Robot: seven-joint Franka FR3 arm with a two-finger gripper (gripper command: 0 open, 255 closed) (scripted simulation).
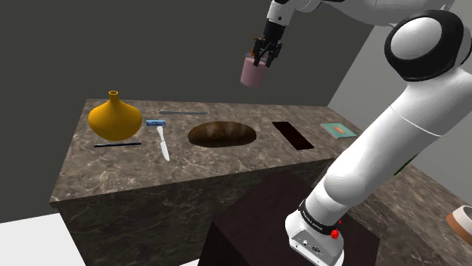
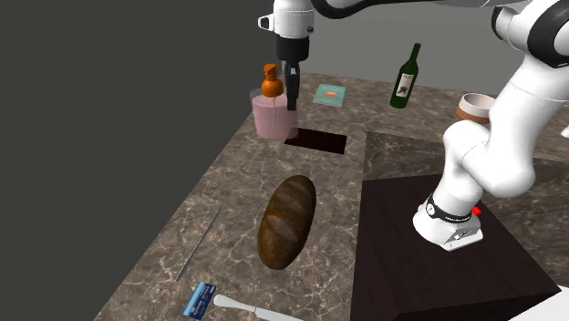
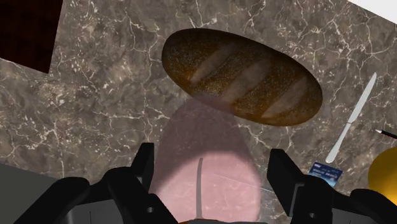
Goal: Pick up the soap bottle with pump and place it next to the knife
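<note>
Jaws clamped on the pink soap bottle (image 1: 252,72), which hangs mid-air above the table (image 1: 227,162). The knife (image 1: 163,143) lies beyond the bread loaf (image 1: 221,134), near the orange vase (image 1: 113,117). Best approach imo: clear the loaf w/ height, keep it upright, lower gently beside the blade.

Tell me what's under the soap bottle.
Held up by the tool, the pink soap bottle hangs over marble counter and the edge of the bread loaf. Its body hides the spot straight beneath.
</note>
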